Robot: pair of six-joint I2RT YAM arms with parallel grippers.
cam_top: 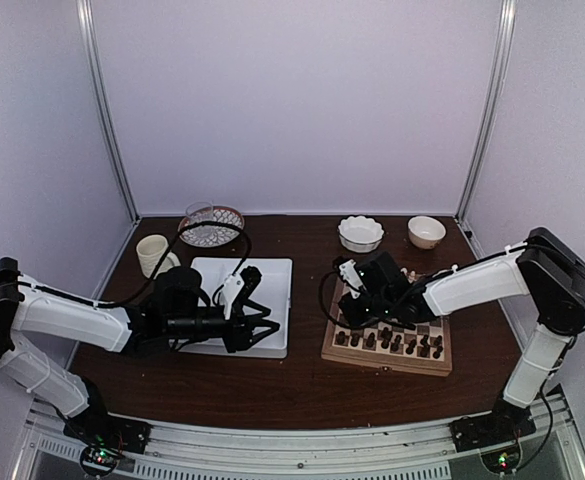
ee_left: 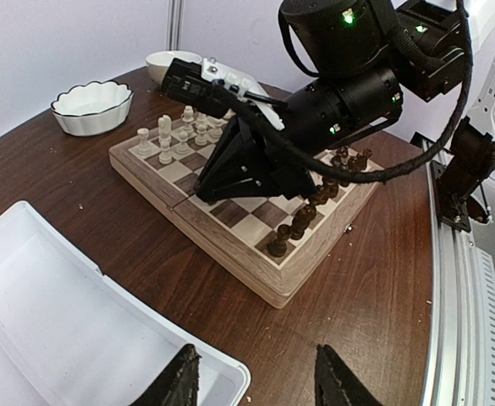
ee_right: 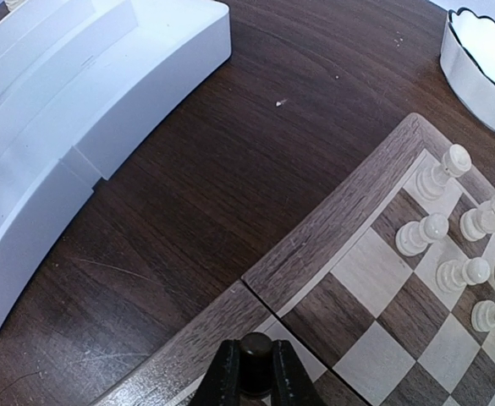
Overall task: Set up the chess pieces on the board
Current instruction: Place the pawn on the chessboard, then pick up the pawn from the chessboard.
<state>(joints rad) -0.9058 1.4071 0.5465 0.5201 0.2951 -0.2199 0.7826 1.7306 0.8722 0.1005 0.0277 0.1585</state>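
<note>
Right fingers (ee_right: 224, 381) clamp a dark piece (ee_right: 255, 348) at its round head, over an edge square of the board (ee_right: 349, 211). Judged light, rigid, smooth, easily toppled: grip high, vertically. Left fingers (ee_left: 178, 381) stand apart, empty, over the tray (ee_left: 61, 313) on the counter (ee_left: 145, 245).

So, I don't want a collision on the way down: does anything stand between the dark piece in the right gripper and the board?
Nothing visible does. The right gripper is shut on the dark piece over the board near its edge. The squares beside it are bare, and the cream pieces stand off to one side.
</note>
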